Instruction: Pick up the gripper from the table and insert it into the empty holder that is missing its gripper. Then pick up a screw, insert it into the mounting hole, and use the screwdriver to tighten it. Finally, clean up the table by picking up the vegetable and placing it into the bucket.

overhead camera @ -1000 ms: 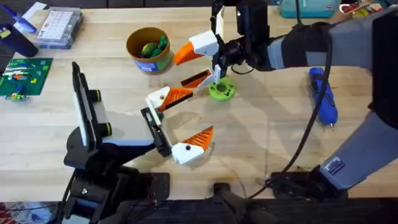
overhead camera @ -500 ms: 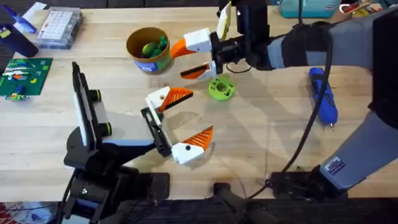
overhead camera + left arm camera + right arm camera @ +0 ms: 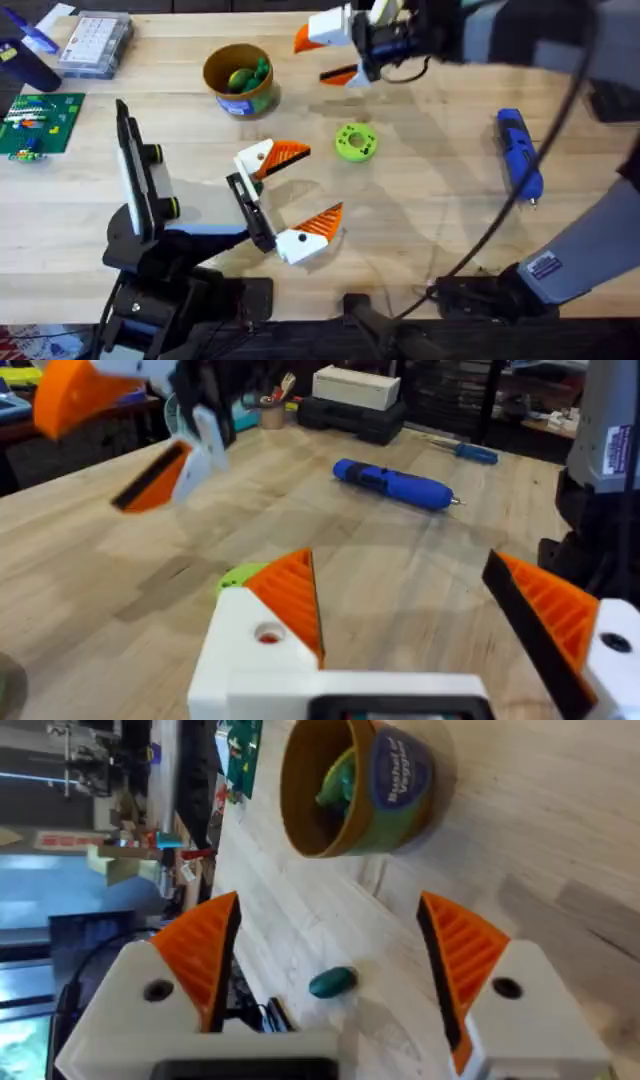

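Hanging high above the far side of the worktop point(image 3: 420, 215), the right hand point(image 3: 335, 50) had its orange-padded fingers spread wide with nothing between them. Through its own wrist camera, the yellow bucket point(image 3: 365, 785) lay beyond those open fingers, a dark green toy piece point(image 3: 340, 780) inside it, and another small green piece point(image 3: 332, 982) sat on the wood nearer the hand. The lime-green ring point(image 3: 355, 142) rested on the worktop, well apart from the bucket point(image 3: 238, 78) and untouched. The left hand point(image 3: 300, 190) was raised near the middle of the worktop, its fingers also parted and empty, the ring point(image 3: 240, 574) just past one finger point(image 3: 290, 600). The blue screwdriver point(image 3: 520, 155) lay flat off to the right side.
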`<state>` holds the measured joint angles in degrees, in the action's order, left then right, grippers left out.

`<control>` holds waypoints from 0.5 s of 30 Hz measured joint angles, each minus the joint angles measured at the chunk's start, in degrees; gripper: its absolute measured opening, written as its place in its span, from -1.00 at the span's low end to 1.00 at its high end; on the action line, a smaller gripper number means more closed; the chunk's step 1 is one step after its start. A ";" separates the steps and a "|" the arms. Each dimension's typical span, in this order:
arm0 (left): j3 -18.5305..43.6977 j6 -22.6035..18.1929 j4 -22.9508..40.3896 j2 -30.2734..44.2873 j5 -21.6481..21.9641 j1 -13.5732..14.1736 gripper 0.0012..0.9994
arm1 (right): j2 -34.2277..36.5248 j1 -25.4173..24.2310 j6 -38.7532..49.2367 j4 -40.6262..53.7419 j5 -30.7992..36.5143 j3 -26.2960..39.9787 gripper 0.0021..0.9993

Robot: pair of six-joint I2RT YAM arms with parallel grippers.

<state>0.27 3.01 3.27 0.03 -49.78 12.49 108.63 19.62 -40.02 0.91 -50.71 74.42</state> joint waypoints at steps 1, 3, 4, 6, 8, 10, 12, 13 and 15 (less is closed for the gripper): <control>0.00 0.00 0.00 0.00 -0.02 0.00 0.99 | -1.01 -0.25 1.81 3.46 1.17 1.37 0.99; 0.00 0.00 0.00 0.00 -0.02 0.00 0.99 | -3.90 -0.59 5.75 9.33 2.99 3.73 0.99; 0.00 0.00 0.00 0.00 -0.02 0.00 0.99 | -5.79 -0.73 7.60 11.96 3.49 4.54 0.99; 0.00 0.00 0.00 0.00 -0.02 0.00 0.99 | -10.10 -1.14 10.95 16.18 4.39 5.62 0.99; 0.00 0.00 0.00 0.00 -0.02 0.00 0.99 | -14.85 -1.71 13.82 21.99 4.68 6.27 0.99; 0.00 0.00 0.00 0.00 -0.07 0.00 0.99 | -19.51 -2.66 16.44 28.60 4.84 6.73 0.99; 0.00 0.00 0.00 0.00 -0.12 0.00 0.99 | -23.23 -3.91 18.67 34.16 4.91 7.03 0.99; 0.00 0.00 0.01 0.00 -0.13 0.00 0.99 | -24.86 -4.56 19.85 37.68 4.95 7.16 0.99; 0.00 0.00 0.01 0.00 -0.15 0.00 0.99 | -27.21 -5.69 22.44 44.03 4.94 7.25 0.99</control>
<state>0.27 3.01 3.27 0.03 -49.93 12.49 81.42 13.93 -17.58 44.94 -45.77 81.67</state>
